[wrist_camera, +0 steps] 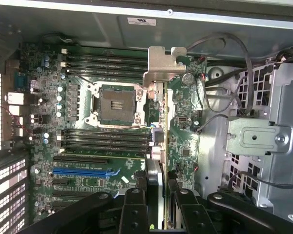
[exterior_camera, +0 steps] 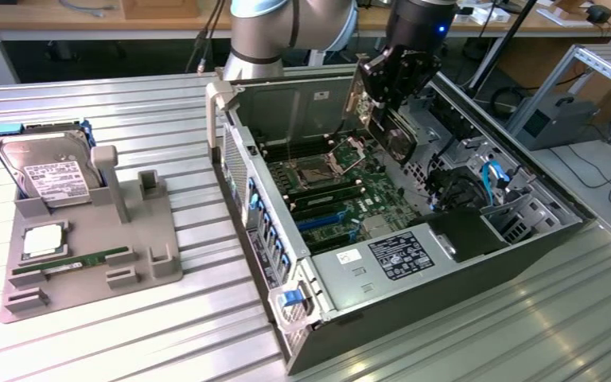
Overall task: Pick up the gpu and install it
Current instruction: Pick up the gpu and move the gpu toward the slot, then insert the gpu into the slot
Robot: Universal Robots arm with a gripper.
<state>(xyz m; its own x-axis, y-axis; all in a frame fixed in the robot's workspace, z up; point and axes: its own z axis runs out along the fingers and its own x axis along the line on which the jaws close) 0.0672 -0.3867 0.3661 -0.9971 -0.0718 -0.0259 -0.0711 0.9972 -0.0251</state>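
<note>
The gpu (wrist_camera: 156, 139) is held edge-on, clamped between the half-closed fingers of the gripper (wrist_camera: 157, 195), silver bracket foremost, above the motherboard (wrist_camera: 88, 161) inside the open case (exterior_camera: 252, 187); pick-up is done; seating in a slot is not yet achieved.

One computer case (exterior_camera: 391, 338), one gpu (wrist_camera: 162, 68), one hard drive (exterior_camera: 48, 171), one RAM stick (exterior_camera: 72, 261), one grey holder (exterior_camera: 152, 239)

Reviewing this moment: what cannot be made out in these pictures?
Exterior view: the gpu is partly hidden by the gripper clamping it.
Wrist view: the gpu is edge-on, faces unseen; it covers part of the motherboard.
Exterior view: hard drive label text too small.
</note>
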